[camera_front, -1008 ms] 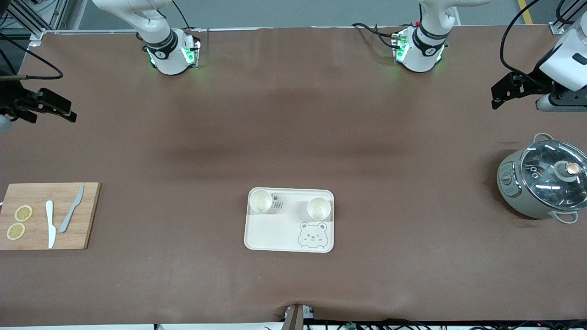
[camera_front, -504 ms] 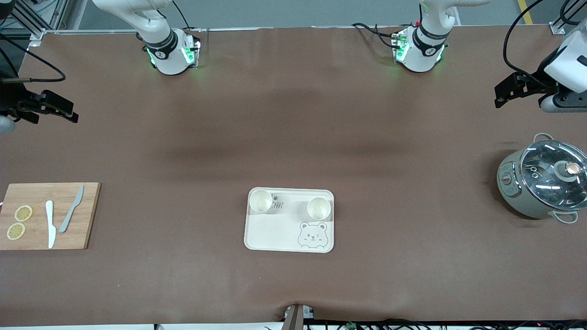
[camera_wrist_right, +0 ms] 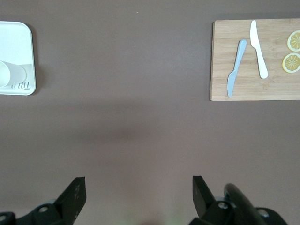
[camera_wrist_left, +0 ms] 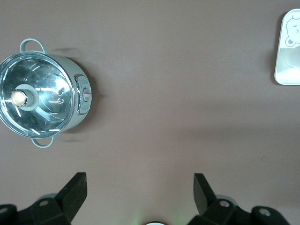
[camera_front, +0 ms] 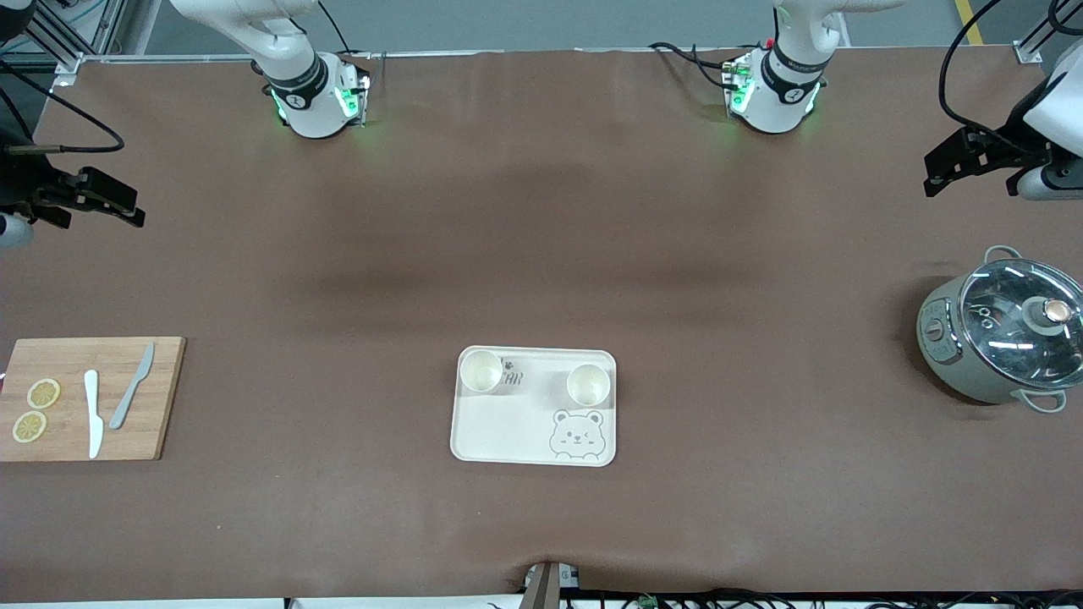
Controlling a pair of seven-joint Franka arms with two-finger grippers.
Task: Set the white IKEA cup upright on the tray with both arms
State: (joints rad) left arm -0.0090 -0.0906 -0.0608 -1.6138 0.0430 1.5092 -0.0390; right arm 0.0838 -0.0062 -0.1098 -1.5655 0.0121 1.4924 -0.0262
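The cream-white tray (camera_front: 499,436) with the bear drawing lies on the table toward the front camera. Two white cups stand upright on it, one (camera_front: 481,370) at the corner toward the right arm's end, the other (camera_front: 588,384) toward the left arm's end. My left gripper (camera_front: 935,173) is open and empty over bare table at the left arm's end. My right gripper (camera_front: 131,211) is open and empty over bare table at the right arm's end. The left wrist view shows the open left gripper (camera_wrist_left: 139,187) and a tray corner (camera_wrist_left: 288,70). The right wrist view shows the open right gripper (camera_wrist_right: 139,190), the tray (camera_wrist_right: 16,40) and one cup (camera_wrist_right: 11,72).
A grey-green pot with a glass lid (camera_front: 1003,338) stands at the left arm's end; it also shows in the left wrist view (camera_wrist_left: 40,101). A wooden cutting board (camera_front: 161,423) with two knives and two lemon slices lies at the right arm's end, also in the right wrist view (camera_wrist_right: 225,89).
My left gripper has drawn a little farther toward the left arm's end of the table. My right gripper has barely moved. The cups and tray are still.
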